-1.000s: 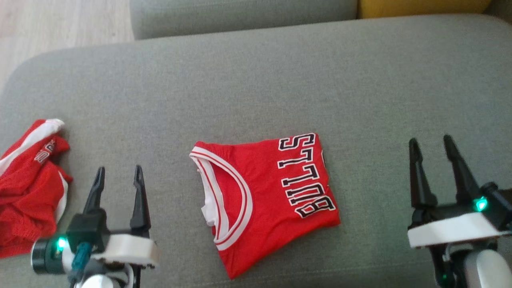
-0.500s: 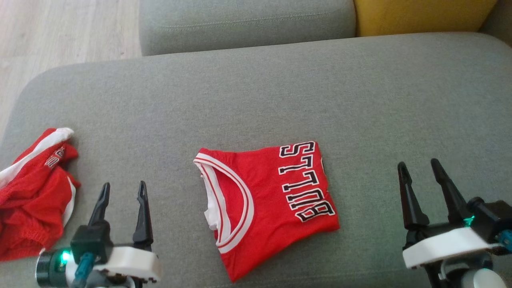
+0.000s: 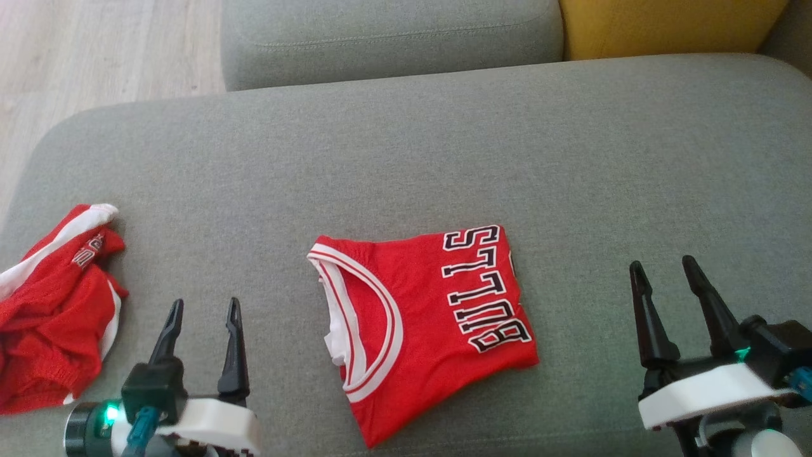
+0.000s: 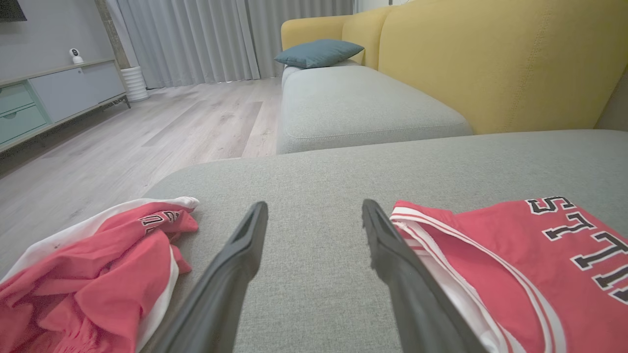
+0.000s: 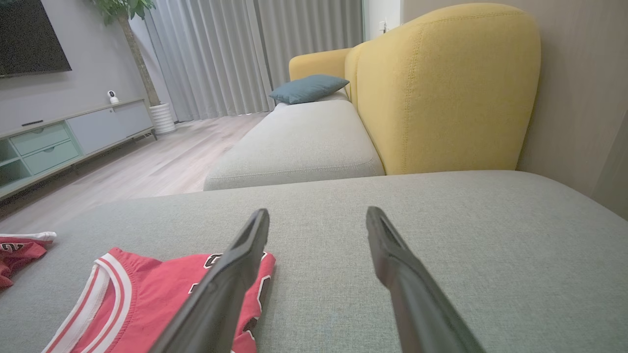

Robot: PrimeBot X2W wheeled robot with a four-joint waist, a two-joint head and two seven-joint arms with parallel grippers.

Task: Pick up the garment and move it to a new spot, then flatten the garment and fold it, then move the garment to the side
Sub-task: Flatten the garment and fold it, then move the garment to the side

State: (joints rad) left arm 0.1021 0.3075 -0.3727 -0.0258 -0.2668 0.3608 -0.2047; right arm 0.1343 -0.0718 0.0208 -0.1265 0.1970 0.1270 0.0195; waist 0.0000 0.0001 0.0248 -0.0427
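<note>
The broad grey woven-fabric sofa seat carries everything. Beyond its far edge are a second grey cushion and a mustard-yellow upholstered backrest.

Near the middle of the seat's near edge lies the red basketball jersey with white-trimmed neckline and black lettering. It is folded into a compact, roughly square packet, with the neck opening toward the seat's left edge and the lettering toward the right. It looks flattened and folded, so I judge that only the move to the side remains.

At the left edge, well apart from the jersey, sits a crumpled red-and-white mesh garment, loosely bunched.

The left tool hovers at the near edge between the two garments, fingers spread apart and empty. The right tool hangs near the near right corner, likewise spread and empty. With an open tool on each side of the packet, a two-sided pinch is possible, which would likely keep the fold intact.
</note>
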